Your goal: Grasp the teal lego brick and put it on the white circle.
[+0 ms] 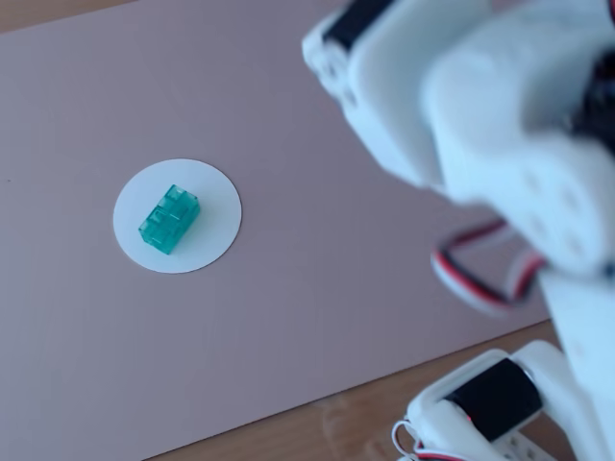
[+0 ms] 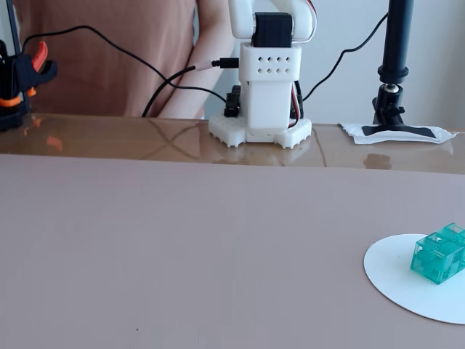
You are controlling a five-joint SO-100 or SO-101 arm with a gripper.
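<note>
The arm (image 1: 500,144) fills the right side of a fixed view, blurred and nearest the lens: white housings with black servo bodies, and a loop of red, white and black wire (image 1: 480,274) hanging under them. Lower right, another white joint with a black servo (image 1: 490,399) sits over the wooden table edge (image 1: 365,418). The gripper itself shows blurred near the top middle of this view, shut on nothing.

Well apart from the arm, to its left in this view, the brick (image 1: 169,219) lies on the disc (image 1: 216,187), a little left of the disc's middle, studs up, resting wholly inside the white rim. The disc lies flat on the mauve mat (image 1: 317,288).

In another fixed view the arm's base (image 2: 261,102) stands upright at the far edge of the mat (image 2: 182,240), on the glossy table (image 2: 109,138), cables trailing behind it. The brick (image 2: 438,254) sits on the disc (image 2: 392,269) at the near right, well away from the base. A black camera stand (image 2: 396,65) rises to the base's right, and an orange and black clamp (image 2: 22,76) sits at far left.
</note>
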